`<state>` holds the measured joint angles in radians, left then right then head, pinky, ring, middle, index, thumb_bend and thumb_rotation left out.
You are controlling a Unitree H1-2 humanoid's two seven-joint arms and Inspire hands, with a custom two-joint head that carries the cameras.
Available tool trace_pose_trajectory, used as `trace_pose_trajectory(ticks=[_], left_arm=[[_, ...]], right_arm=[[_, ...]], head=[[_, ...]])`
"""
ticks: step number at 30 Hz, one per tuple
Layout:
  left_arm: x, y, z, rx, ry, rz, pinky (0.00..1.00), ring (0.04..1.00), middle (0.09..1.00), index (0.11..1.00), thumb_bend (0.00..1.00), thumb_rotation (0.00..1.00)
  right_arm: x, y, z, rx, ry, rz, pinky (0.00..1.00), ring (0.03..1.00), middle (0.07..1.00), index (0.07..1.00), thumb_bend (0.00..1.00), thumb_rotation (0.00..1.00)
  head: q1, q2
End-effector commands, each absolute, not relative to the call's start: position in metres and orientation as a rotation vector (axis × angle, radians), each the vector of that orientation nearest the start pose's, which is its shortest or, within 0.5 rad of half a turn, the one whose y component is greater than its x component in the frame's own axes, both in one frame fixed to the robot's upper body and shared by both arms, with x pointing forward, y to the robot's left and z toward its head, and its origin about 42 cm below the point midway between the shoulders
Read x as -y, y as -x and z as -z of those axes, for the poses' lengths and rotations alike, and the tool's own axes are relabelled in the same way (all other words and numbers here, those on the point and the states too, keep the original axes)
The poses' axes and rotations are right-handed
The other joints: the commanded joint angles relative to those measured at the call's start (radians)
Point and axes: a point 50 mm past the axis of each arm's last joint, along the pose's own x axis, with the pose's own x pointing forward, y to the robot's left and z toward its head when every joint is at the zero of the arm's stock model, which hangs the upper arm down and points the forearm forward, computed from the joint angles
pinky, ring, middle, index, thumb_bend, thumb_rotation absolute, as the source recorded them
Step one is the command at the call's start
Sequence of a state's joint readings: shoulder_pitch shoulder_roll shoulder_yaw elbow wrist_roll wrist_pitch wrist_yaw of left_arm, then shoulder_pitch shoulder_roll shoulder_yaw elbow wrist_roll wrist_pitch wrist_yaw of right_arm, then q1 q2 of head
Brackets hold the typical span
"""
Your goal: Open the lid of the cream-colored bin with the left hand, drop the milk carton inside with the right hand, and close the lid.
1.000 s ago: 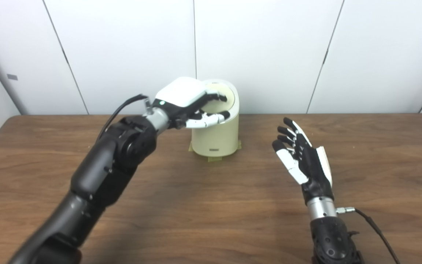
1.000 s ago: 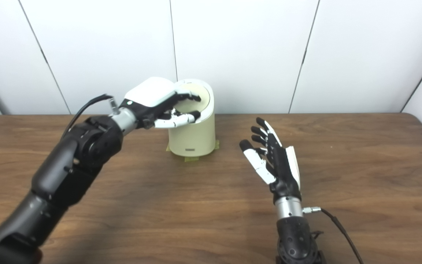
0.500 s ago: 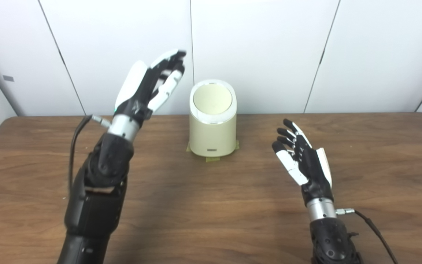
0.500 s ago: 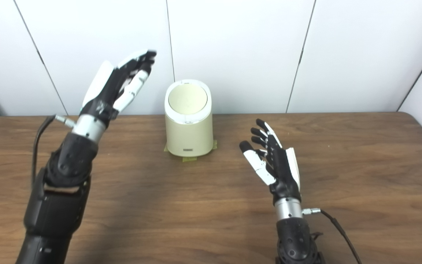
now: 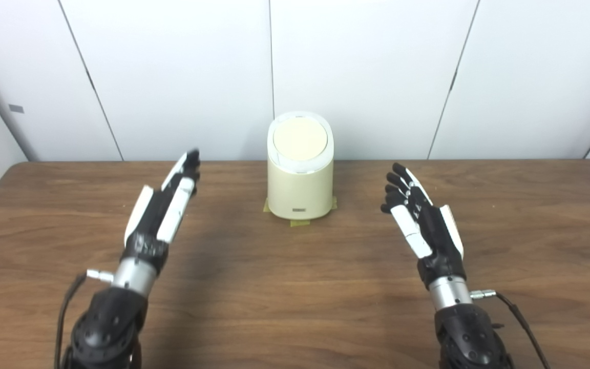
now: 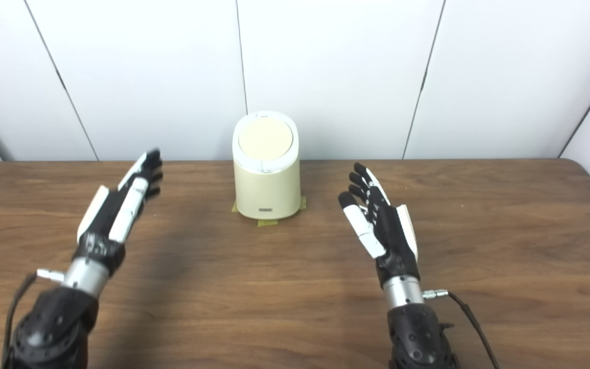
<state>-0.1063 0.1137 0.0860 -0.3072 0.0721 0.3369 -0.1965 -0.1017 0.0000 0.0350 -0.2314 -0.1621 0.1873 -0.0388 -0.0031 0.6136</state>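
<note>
White wall panels with dark seams stand behind a brown wood-grain surface (image 5: pixel 295 287) whose far edge meets the wall and whose near edge is cut off by the picture's bottom. The cream-colored bin (image 5: pixel 300 177) stands upright at the far middle, near the wall, on scraps of yellowish tape (image 5: pixel 299 222) that peek out at its base. Its round lid (image 5: pixel 300 140) lies closed inside a white rim, so the inside is hidden. A small dark label (image 5: pixel 300 209) sits low on the bin's front; its writing is too small to read. No milk carton shows in either view.

The left hand (image 5: pixel 162 212) hovers to the left of the bin, well apart from it, fingers (image 5: pixel 188 164) stretched out straight, released and grasping nothing; the tips are slightly blurred. The right hand (image 5: pixel 423 220) is held up to the right of the bin, also well apart, palm turned inward, fingers (image 5: pixel 396 184) spread and empty. Both forearms are cut off at the bottom edge. Bare wood lies between the hands and in front of the bin, and wide to the right.
</note>
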Motion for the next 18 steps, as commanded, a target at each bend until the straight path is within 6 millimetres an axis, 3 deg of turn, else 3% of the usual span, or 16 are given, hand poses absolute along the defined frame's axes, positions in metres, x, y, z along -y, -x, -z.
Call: trace_pose_trajectory(ticks=[1,6,13,18], left_arm=[[-0.241,-0.306,-0.204,0.151,-0.124,0.09,0.99,0.997,1.0,1.0,0.34,1.0],[-0.232,-0.293,-0.183,0.12,-0.054,0.062,1.0,1.0,1.0,1.0,0.43,1.0],[-0.221,-0.284,-0.167,0.098,-0.016,0.046,1.0,1.0,1.0,1.0,0.44,1.0],[-0.223,-0.287,-0.164,0.089,-0.018,0.03,1.0,1.0,1.0,1.0,0.43,1.0]], right_arm=[[0.201,-0.308,-0.19,0.21,0.148,0.02,0.82,0.923,0.933,0.947,0.55,0.91],[0.211,-0.304,-0.181,0.156,0.114,0.039,0.84,0.94,0.94,0.945,0.58,0.99],[0.222,-0.299,-0.172,0.102,0.045,0.027,0.98,0.998,0.982,0.975,0.65,1.0],[0.232,-0.3,-0.161,0.077,0.024,0.018,1.0,1.0,1.0,1.0,0.62,1.0]], head=[[0.003,0.006],[0.011,0.014],[0.02,0.024],[0.033,0.031]])
